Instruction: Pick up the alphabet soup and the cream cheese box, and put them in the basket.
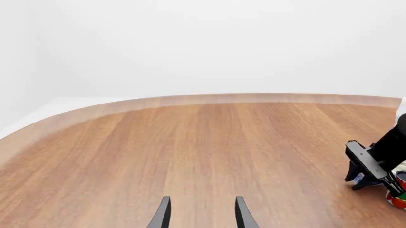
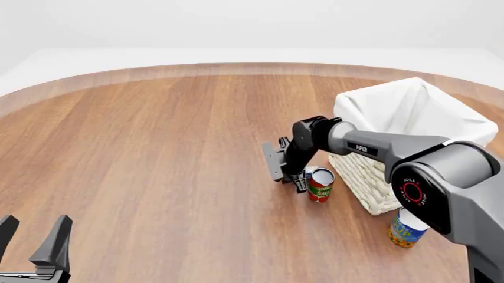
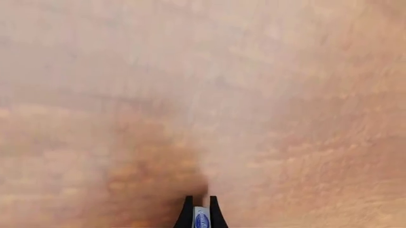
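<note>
The right gripper (image 2: 298, 178) is down low on the wooden worktop (image 2: 157, 147), just off the near left corner of the basket (image 2: 409, 115), and its fingers are pinched close around the cream cheese box (image 3: 201, 219); the right wrist view shows a sliver of white and blue clamped between the two dark tips, with blurred wood grain filling everything beyond. From the front the box itself is mostly hidden behind the gripper. Touching or nearly touching that gripper on its right stands the red-and-green can (image 2: 320, 184), upright, between the gripper and the basket's woven wall. The alphabet soup (image 2: 406, 227) stands upright nearer the worktop's front edge, just beside the basket's near corner and partly behind the right arm's big grey joint. The left gripper (image 2: 32, 242) sits well apart, at the front left corner of the worktop, its fingers spread wide with nothing between them.
</note>
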Tool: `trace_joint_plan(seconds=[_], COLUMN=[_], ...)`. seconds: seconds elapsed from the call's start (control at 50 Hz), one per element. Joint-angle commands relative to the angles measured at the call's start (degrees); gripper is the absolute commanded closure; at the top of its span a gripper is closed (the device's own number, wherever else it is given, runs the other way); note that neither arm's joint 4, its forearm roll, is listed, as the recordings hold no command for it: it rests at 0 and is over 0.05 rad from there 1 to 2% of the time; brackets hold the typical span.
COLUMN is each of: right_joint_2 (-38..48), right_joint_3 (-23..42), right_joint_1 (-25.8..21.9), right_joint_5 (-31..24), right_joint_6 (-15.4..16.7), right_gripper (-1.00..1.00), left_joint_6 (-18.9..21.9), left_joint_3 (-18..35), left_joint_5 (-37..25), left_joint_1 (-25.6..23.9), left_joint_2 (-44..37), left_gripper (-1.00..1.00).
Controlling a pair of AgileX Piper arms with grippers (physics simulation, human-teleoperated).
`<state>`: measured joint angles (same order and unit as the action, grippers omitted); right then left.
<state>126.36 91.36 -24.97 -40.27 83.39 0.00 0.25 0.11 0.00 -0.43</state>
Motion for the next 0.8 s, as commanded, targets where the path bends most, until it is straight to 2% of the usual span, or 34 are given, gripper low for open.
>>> trace_joint_plan(seconds=[0.02, 0.8], right_joint_2=[0.1, -2.0], right_joint_3=[-0.3, -0.7], right_joint_1=[0.8, -1.1], right_joint_5=[1.9, 2.4], right_joint_6=[1.3, 2.3], right_gripper=[1.00, 1.00], left_joint_6=[0.0, 0.0], left_joint_3=[0.0, 0.0], left_joint_5=[0.0, 0.0], left_joint_1=[0.0, 0.0], left_joint_2=[0.0, 0.0], left_gripper=[-1.00, -1.00])
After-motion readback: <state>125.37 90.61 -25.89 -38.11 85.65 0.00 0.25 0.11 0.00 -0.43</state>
